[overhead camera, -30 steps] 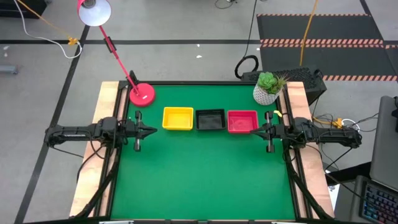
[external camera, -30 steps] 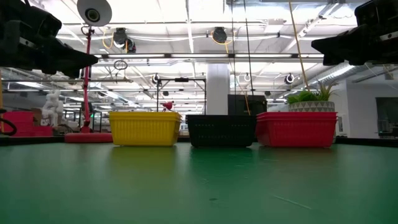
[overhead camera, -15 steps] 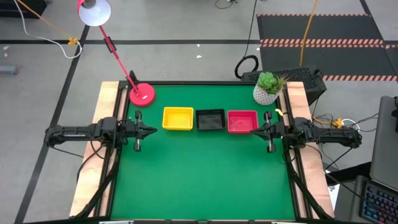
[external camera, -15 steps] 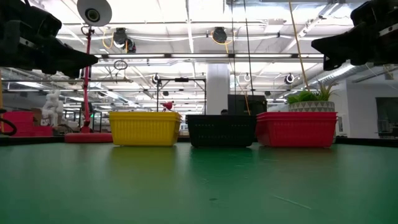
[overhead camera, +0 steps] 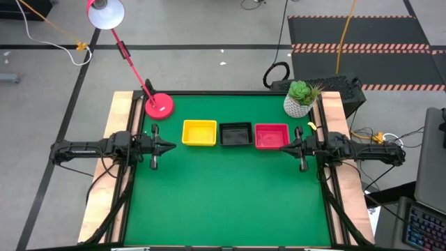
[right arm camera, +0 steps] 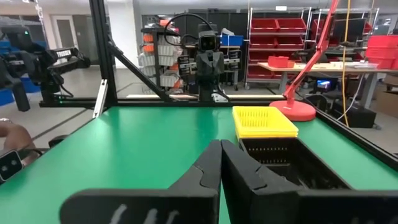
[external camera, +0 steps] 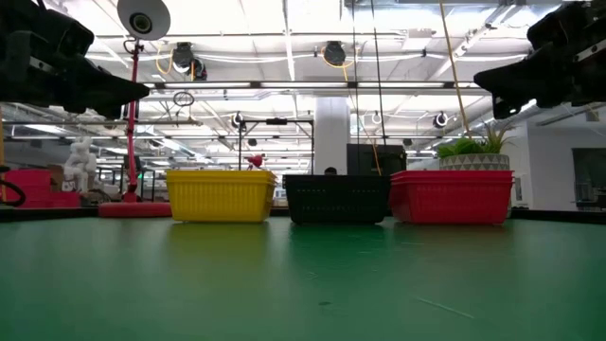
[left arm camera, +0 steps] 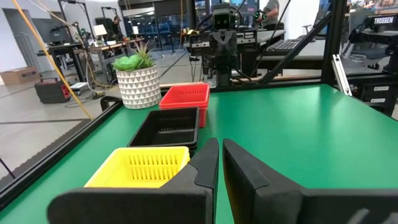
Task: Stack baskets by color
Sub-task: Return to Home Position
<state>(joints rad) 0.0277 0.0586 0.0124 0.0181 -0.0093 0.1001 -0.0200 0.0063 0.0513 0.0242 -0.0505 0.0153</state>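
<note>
The baskets (overhead camera: 235, 134) stand in one short row across the far half of the green bench (overhead camera: 223, 202), sorted by colour. We see a yellow pile (overhead camera: 199, 133) toward the left, a black pile (overhead camera: 235, 134) in the middle and a red pile (overhead camera: 272, 137) toward the right, each just beside the next. From table height the three piles look level with one another, and we cannot count the trays within each.

The left pincer (overhead camera: 172, 147) hangs above the bench near its left edge, pointing inward toward the row and well apart from the yellow pile. In its own wrist view its fingers (left arm camera: 205, 163) are drawn together with only a sliver between them, and they grip nothing. The right pincer (overhead camera: 288, 147) mirrors it at the right edge, near the red pile but not touching it. Its fingers (right arm camera: 208, 167) are likewise pressed together and empty.

A red lamp base (overhead camera: 159, 106) sits at the far left corner of the bench. A white plant pot (overhead camera: 297, 105) stands at the far right corner, behind the red pile.
</note>
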